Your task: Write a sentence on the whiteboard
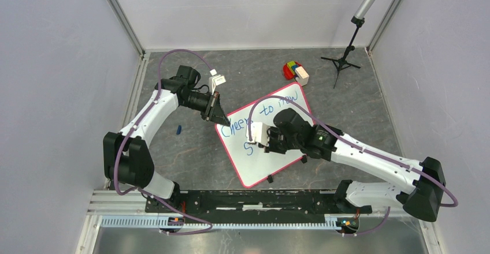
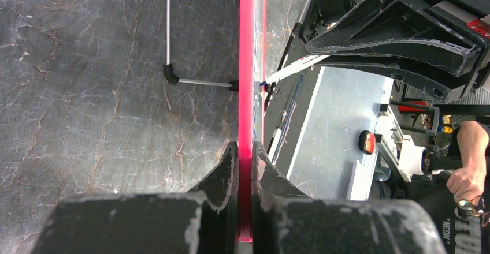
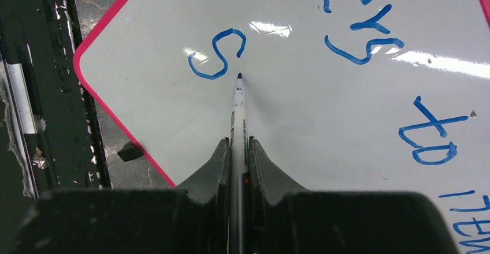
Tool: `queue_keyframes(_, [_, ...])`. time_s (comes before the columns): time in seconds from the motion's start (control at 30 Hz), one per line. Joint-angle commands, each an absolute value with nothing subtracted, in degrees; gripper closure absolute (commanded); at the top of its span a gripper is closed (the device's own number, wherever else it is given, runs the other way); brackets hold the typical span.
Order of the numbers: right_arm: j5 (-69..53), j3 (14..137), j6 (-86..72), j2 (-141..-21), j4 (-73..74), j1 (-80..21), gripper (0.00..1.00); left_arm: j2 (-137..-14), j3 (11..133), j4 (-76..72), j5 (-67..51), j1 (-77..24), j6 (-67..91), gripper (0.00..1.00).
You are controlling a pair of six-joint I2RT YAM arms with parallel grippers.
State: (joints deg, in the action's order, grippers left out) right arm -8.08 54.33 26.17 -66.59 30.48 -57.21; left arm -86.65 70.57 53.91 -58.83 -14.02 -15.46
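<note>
The whiteboard (image 1: 271, 144) lies tilted on the dark table, white with a pink-red rim (image 2: 247, 63). Blue lettering (image 1: 263, 114) on it reads "Cheers to new", and a lone "S" (image 3: 216, 55) starts a second line. My left gripper (image 1: 218, 114) is shut on the board's rim at its far left corner; in the left wrist view the pink edge runs straight between the fingers (image 2: 231, 167). My right gripper (image 3: 238, 144) is shut on a white marker (image 3: 237, 109), whose blue tip rests on the board just right of the "S".
A pile of coloured blocks (image 1: 294, 71) lies beyond the board's far corner. A small blue cap (image 1: 179, 129) lies on the table left of the board. A black tripod stand (image 1: 343, 61) is at the back right. Black clips (image 1: 270, 178) stick out from the board's near edge.
</note>
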Motion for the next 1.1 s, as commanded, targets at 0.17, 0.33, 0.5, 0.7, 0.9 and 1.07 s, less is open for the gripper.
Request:
queue_keyframes(0.17, [-9.1, 57.9, 25.4, -67.9, 28.0, -57.0, 1.0, -86.0, 71.9, 52.6, -55.7, -14.2, -16.4, 0.98])
queue_keyframes(0.33, [-7.7, 56.8, 26.0, -67.9, 28.3, -57.1, 1.0, -86.2, 72.2, 53.5, -55.6, -14.2, -17.1, 0.98])
queue_keyframes(0.5, [-6.3, 55.6, 26.9, -66.7, 29.6, -55.8, 1.0, -86.3, 72.2, 53.5, -55.6, -14.2, -17.1, 0.98])
queue_keyframes(0.7, [-6.3, 54.8, 27.9, -64.9, 31.5, -52.6, 1.0, -86.6, 72.4, 53.5, -55.6, -14.2, -17.3, 0.98])
queue_keyframes(0.9, [-7.1, 55.2, 28.6, -64.8, 32.0, -52.3, 1.0, -87.3, 72.9, 53.5, -55.9, -14.3, -17.1, 0.98])
queue_keyframes(1.07, [-10.9, 58.0, 28.7, -65.0, 32.4, -52.4, 1.0, -87.4, 73.1, 53.5, -56.0, -14.3, -17.0, 0.98])
